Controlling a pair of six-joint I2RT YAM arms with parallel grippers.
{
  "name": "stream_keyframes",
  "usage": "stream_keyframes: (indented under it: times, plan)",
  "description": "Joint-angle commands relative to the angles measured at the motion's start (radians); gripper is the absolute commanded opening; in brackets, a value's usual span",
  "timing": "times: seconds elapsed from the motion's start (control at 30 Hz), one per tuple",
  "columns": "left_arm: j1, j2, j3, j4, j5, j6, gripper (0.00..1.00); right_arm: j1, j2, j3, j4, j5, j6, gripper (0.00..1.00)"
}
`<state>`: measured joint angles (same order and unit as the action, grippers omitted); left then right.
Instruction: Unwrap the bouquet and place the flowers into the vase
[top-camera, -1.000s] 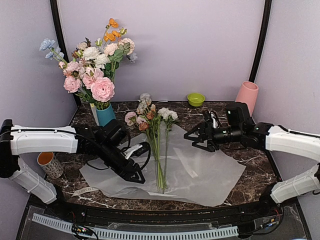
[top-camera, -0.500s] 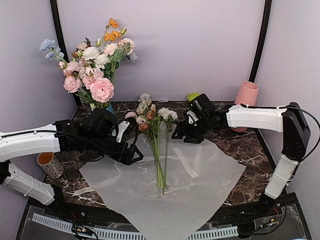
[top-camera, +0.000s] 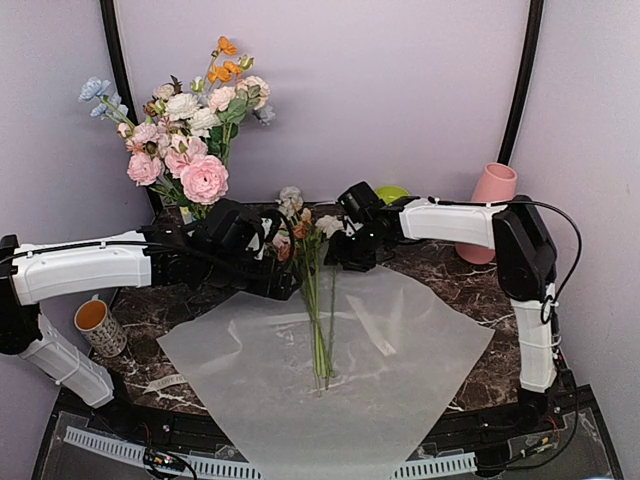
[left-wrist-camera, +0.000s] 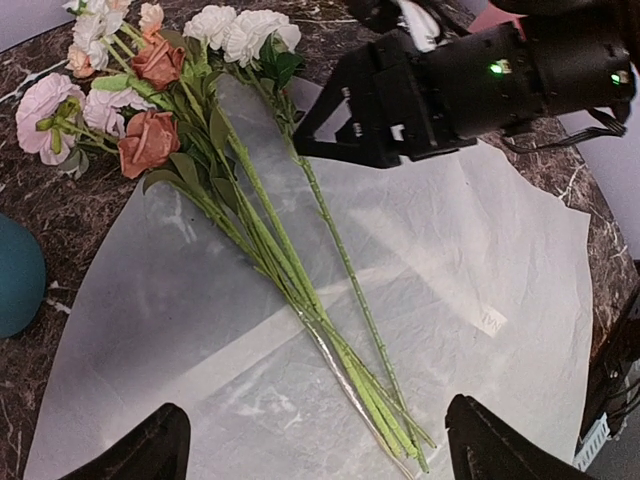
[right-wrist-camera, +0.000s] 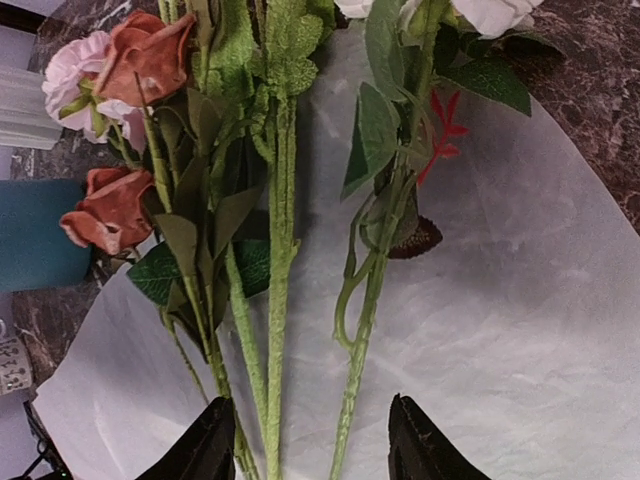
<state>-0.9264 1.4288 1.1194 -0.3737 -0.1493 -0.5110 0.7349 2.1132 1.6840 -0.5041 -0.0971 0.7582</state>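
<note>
Here: flowers on paper, dark marbled table, lilac walls.

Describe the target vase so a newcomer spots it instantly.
Look to the far right back corner of the marble table. The vase stands there, right of a green bowl. Unlike the teal vase, it is salmon-pink and holds no flowers.

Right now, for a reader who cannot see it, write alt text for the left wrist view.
Loose flowers lie on flattened translucent paper, blooms farthest from the camera. The right hand hangs over one separate stem.
</note>
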Motion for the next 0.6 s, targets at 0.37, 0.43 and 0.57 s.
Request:
stream_keyframes:
  times: [0.37,0.43,0.57]
  plan:
    - [0.003,-0.031,-0.031,-0.005,0.123,0.048,0.83,0.006,0.152,0.119,-0.075,-0.02,0.012,0.33]
    - [0.002,-0.027,-0.027,-0.004,0.122,0.061,0.83,0.006,0.159,0.117,-0.068,-0.029,0.013,0.31]
    - [0.002,-0.015,-0.018,0.005,0.108,0.075,0.82,0.006,0.173,0.114,-0.049,-0.056,0.02,0.28]
